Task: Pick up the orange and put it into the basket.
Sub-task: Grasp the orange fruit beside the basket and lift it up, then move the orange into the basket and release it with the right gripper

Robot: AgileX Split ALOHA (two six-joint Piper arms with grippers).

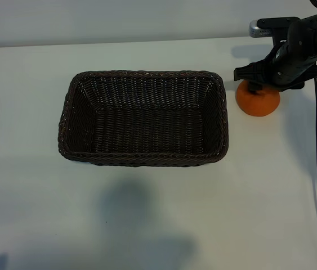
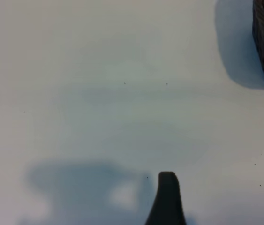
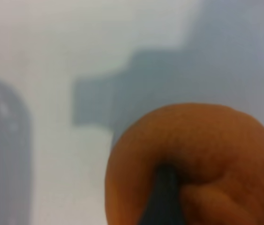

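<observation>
Basket [image 1: 143, 118] rim sitting nearest, the orange [image 1: 258, 102] is resting on the table [image 1: 158, 214] just beside its right end, directly beneath the right gripper [image 1: 271, 79], whose jaws are straddling it, grip unconfirmed, while the left gripper [image 2: 167, 199] is idling open.

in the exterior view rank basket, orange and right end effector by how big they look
1. basket, by far the largest
2. right end effector, partly cut off by the frame
3. orange, partly hidden beneath it; this ranking is less certain

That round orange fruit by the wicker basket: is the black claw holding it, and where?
Cannot be told: the right gripper sits down over the small round orange fruit's top, still on the table.
</observation>
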